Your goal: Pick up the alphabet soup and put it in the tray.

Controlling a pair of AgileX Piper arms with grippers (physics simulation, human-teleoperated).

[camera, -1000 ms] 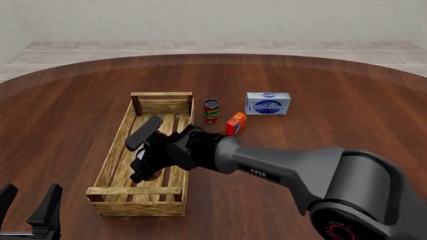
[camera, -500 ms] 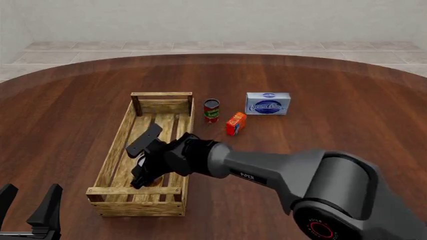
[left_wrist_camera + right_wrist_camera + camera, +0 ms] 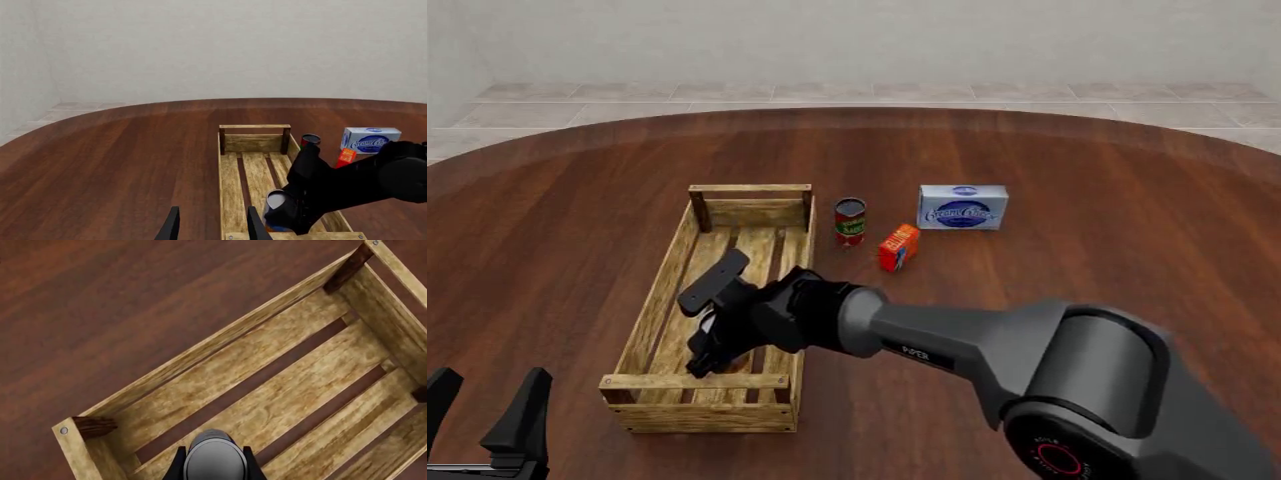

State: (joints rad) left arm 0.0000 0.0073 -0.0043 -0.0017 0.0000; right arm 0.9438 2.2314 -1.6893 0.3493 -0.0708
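Placement underway: right gripper [image 3: 212,466] clenched on alphabet soup [image 3: 214,460], low inside tray [image 3: 665,290]; left gripper [image 3: 209,225] spread, idle. Best lowered upright onto slats before releasing.

The right arm [image 3: 988,345] is a smooth grey tube with small white "PiPER" lettering along its forearm. It widens at about 5 o'clock in the front view into a darker, barrel-shaped joint [image 3: 1094,400] bearing a red ring emblem on its black end cap. Its wrist section is matt black and blocky, ending in the right pincer [image 3: 711,322] with flat black fingers. The left pincer [image 3: 487,420] shows two black, tapered, wedge-like fingers.
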